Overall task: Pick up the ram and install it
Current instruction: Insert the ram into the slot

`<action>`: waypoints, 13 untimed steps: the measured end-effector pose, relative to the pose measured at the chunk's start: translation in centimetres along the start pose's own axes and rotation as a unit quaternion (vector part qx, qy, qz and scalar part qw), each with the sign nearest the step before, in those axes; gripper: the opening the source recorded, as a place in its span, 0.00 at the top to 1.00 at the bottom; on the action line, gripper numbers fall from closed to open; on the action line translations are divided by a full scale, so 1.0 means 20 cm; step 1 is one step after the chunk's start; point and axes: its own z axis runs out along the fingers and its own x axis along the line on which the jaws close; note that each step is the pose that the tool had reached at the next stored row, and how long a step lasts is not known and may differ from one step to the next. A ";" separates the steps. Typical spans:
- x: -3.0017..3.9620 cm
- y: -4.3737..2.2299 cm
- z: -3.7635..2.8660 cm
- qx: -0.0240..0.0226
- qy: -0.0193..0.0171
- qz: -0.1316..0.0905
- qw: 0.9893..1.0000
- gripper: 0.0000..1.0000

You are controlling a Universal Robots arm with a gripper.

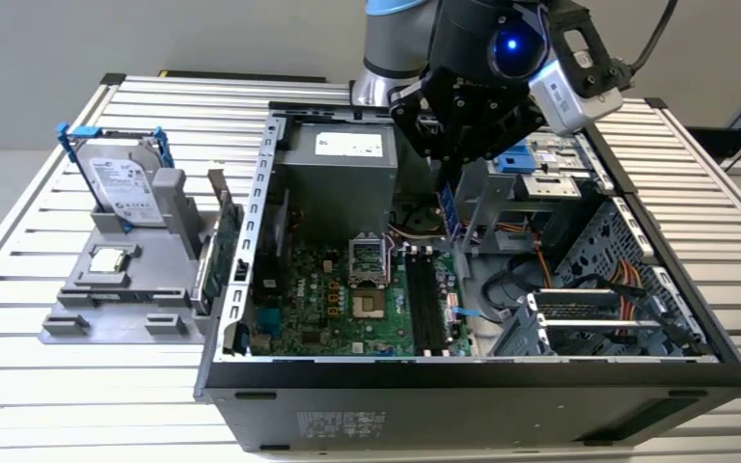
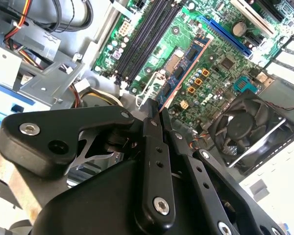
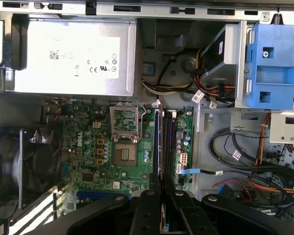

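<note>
Green motherboard [image 3: 132,152], blue drive bracket [image 3: 272,66], black gripper [image 1: 454,154], blue-green ram [image 1: 452,210].

Blue-green ram [image 1: 452,210] upright above mobo slots

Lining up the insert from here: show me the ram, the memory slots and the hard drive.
ram [image 1: 452,212], exterior view: the blue-green board hanging below the gripper.
memory slots [image 3: 167,142], first wrist view: middle of the long black slots.
hard drive [image 1: 123,181], exterior view: its labelled face, upright in the grey stand.
</note>
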 end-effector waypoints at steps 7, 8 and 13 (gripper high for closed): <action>0.000 0.000 0.001 0.000 0.000 0.002 1.000 1.00; 0.000 0.000 0.001 0.000 0.000 0.002 1.000 1.00; 0.000 0.000 0.002 0.000 0.000 0.004 1.000 1.00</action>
